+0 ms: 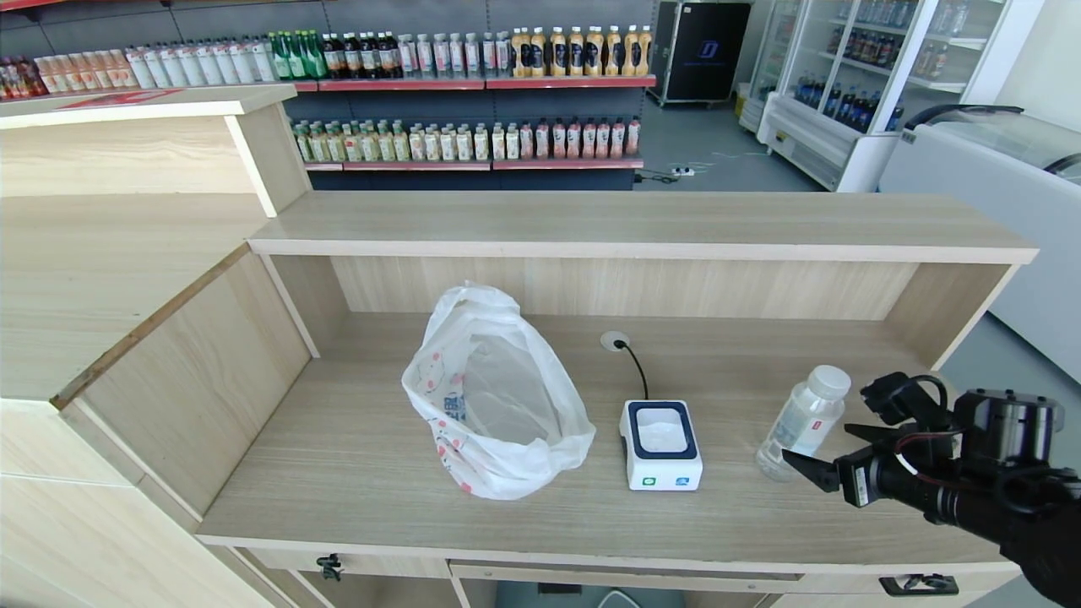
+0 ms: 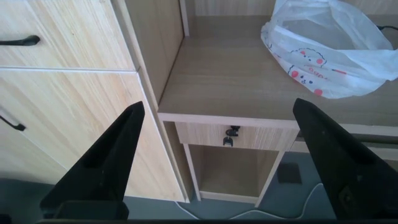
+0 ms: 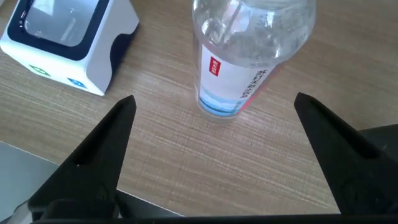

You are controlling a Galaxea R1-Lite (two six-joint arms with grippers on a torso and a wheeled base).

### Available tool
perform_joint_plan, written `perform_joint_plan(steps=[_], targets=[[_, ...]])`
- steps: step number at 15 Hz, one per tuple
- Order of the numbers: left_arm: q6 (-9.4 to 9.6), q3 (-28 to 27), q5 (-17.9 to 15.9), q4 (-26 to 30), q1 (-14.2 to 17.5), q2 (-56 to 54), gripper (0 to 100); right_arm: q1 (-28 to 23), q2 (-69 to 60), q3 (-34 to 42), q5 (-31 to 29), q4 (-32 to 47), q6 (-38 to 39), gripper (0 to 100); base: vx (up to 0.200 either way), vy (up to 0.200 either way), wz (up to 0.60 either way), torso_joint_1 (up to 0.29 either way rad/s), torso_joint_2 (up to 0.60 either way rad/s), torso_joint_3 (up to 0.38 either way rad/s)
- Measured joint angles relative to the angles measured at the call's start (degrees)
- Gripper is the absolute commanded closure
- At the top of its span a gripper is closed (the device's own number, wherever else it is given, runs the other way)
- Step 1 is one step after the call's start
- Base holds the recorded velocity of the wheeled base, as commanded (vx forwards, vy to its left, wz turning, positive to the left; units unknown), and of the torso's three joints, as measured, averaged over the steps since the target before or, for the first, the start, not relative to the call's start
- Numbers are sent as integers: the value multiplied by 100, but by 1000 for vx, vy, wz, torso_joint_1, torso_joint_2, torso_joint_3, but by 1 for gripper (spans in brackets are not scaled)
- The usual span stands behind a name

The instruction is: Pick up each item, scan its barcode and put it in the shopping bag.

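Head view, layout: a clear bottle (image 1: 802, 422) with a white cap stands on the counter (image 1: 338, 456) at the robot's right. The scanner (image 1: 661, 443) sits to its left, and the open-mouthed shopping bag (image 1: 494, 405) is left of that.
Head view, right jaws: spread wide and empty, level with the bottle's lower half on its near right side. The nearer finger does not touch the bottle.
Left wrist view, left jaws: wide open and holding nothing, off the counter's front left corner and higher than its top. The shopping bag (image 2: 323, 43) lies on the counter beyond, well apart from them.
Right wrist view, bottle: the bottle (image 3: 239, 56) stands between the lines of the two fingers but ahead of their tips, not yet enclosed. Its red and blue label faces the camera, and the scanner (image 3: 68, 40) is off to one side.
Step in hand: probably the approach for the first pick; nothing looks scanned or bagged so far.
Doing it well: advance until the body sits evenly between the fingers, so neither tip strikes first and topples it.
Grip height: the labelled band looks stiffer than the thin wall above it.
Squeeze: moderate, since thin plastic is likely to dent or slip.
Label: leave part of it uncovered so the barcode can face the scanner's window.
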Motion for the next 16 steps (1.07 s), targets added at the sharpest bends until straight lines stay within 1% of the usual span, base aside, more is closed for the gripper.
perform_joint_plan(steps=[3, 16], targets=[[2, 0, 0, 0, 0, 0, 0, 63, 218, -372, -7, -6, -123, 0, 0, 0, 0, 0, 0, 0], [0, 0, 0, 0, 0, 0, 0, 341, 933, -1163, 9, -9, -200, 0, 0, 0, 0, 0, 0, 0]])
